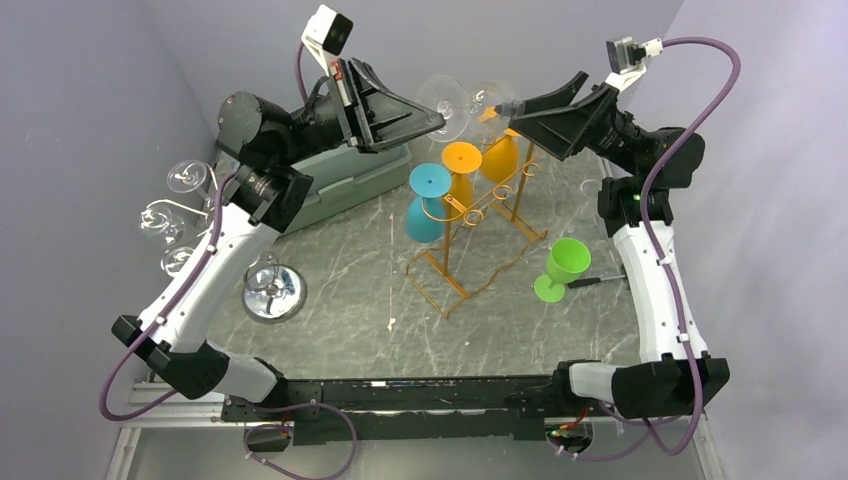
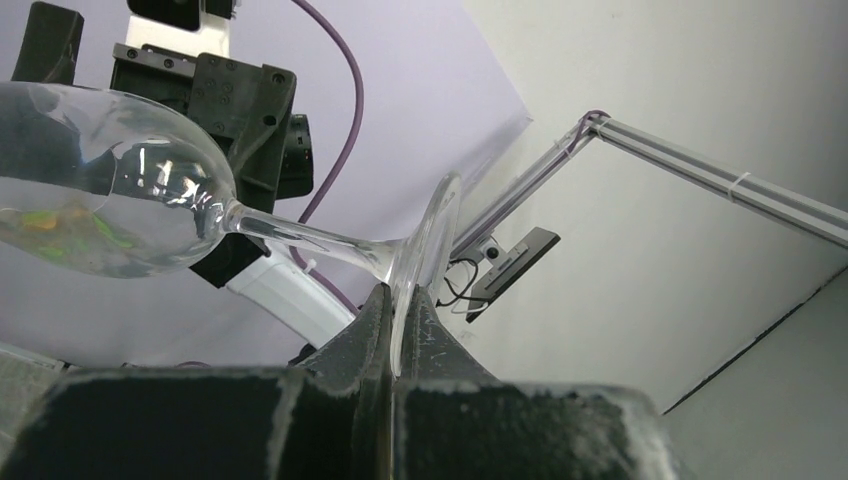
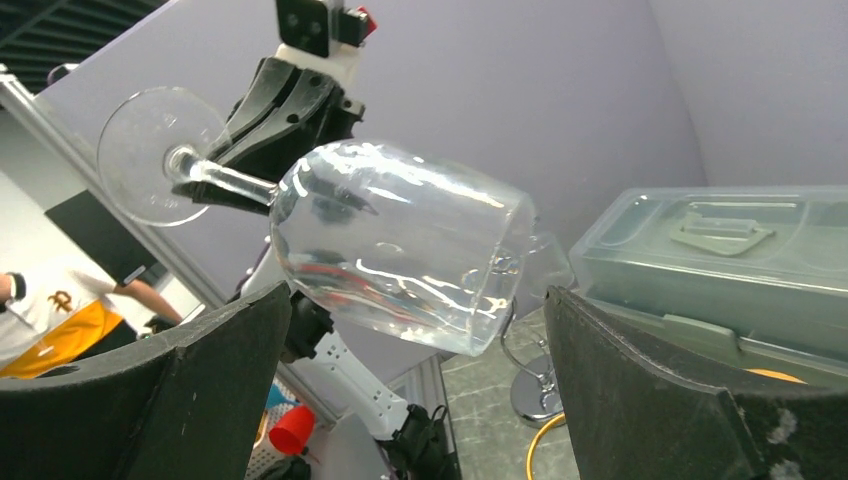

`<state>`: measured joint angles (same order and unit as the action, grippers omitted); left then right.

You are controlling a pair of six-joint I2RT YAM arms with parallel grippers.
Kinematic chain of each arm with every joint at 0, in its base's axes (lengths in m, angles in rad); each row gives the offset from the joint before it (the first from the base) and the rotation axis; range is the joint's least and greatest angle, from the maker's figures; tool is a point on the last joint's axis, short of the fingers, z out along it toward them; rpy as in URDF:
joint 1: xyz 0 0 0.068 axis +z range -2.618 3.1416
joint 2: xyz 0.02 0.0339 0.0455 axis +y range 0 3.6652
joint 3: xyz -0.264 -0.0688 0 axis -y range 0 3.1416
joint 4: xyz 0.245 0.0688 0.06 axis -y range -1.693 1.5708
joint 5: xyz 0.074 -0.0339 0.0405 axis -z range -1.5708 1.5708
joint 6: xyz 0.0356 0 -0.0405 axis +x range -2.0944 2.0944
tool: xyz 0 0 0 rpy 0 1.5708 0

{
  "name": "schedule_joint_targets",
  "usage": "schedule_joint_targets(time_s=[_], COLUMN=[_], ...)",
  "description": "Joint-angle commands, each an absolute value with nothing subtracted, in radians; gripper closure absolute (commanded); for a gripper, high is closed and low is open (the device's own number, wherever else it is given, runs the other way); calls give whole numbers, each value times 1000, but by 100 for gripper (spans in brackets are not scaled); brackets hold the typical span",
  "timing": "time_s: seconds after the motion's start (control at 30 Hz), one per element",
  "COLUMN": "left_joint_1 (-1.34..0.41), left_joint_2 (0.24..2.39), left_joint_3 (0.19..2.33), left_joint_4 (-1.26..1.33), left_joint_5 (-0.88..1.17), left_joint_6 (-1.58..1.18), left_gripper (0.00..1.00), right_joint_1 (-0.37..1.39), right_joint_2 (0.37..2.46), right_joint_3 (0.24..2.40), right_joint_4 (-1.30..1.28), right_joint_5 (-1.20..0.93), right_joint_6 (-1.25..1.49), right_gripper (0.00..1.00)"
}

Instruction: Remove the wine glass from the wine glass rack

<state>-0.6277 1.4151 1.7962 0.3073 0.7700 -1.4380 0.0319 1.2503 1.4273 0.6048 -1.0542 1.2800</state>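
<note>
One clear wine glass [image 3: 400, 245], foot pinched by the left gripper [image 2: 398, 318], faces the spread-open right gripper [image 1: 517, 112], twelve o'clock of the wine glass rack [image 1: 445, 255] holding three coloured glasses [image 1: 428, 205].

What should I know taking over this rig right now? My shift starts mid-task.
Left pincer: shut on the foot of the clear wine glass, held sideways in the air, clear of the rack.
Right pincer: open, fingers either side of its bowl, not gripping.
On the rack: teal glass, two orange glasses.
Green glass stands on the table.
Left: probably hand over or set down the clear glass.
</note>
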Motion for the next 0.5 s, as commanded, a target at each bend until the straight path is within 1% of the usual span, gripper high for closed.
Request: schedule_joint_targets(time_s=[0.0,0.37,0.47], left_joint_1=[-626,-626,-626], left_joint_2=[1411,1404,1408], left_joint_3=[1822,1780,1766], left_joint_4=[468,582,625], left_joint_5=[759,741,732], left_joint_6=[-1494,-1588,-1621], left_gripper=[100,100,100], right_joint_1=[54,74,88], right_joint_2=[1231,1244,1256], right_joint_3=[1420,1401,1422], right_joint_4=[761,1078,1117], right_joint_5=[-1060,-1015,-1001], right_joint_6=[1346,1539,1552], right_gripper=[0,2,3])
